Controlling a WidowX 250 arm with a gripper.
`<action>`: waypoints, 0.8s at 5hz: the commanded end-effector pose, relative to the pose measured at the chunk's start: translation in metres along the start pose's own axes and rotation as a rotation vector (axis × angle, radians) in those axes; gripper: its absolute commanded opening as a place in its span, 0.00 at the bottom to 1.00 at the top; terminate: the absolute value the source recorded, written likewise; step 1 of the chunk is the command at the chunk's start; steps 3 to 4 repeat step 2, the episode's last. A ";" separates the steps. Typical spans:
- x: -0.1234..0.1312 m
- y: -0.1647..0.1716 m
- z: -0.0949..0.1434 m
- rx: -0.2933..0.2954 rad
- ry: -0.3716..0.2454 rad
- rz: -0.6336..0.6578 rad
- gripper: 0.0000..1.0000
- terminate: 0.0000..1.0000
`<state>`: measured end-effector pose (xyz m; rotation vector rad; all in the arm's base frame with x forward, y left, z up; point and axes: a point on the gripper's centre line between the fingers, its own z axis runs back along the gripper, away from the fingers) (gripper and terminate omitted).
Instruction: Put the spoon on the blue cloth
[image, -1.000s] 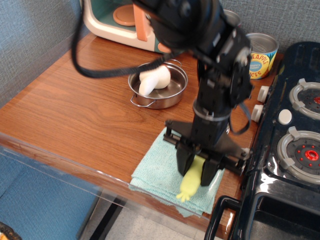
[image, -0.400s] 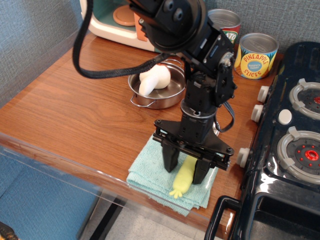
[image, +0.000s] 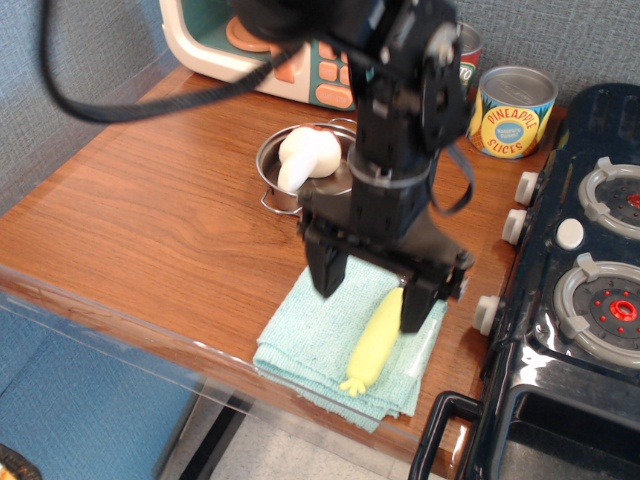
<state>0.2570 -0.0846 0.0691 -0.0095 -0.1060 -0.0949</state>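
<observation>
A: What's biggest in view?

B: The wooden table, then the black toy stove to the right of the gripper. Behind the arm stands a toy microwave.

A: And under the tool?

B: The blue cloth lies right below it at the table's near edge. The jaws are spread wide apart, holding nothing.

A: Where's the spoon?

B: The spoon lies on the blue cloth, its yellow-green handle just inside the right finger and pointing toward the near edge. Its bowl is hidden behind that finger.

A: Anything smaller?

B: Behind the gripper, a steel pan with a white mushroom toy in it; behind and to the right, a pineapple can
</observation>
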 end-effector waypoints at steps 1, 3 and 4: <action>-0.008 0.002 0.032 -0.039 -0.098 -0.008 1.00 0.00; -0.008 0.002 0.032 -0.039 -0.098 -0.008 1.00 1.00; -0.008 0.002 0.032 -0.039 -0.098 -0.008 1.00 1.00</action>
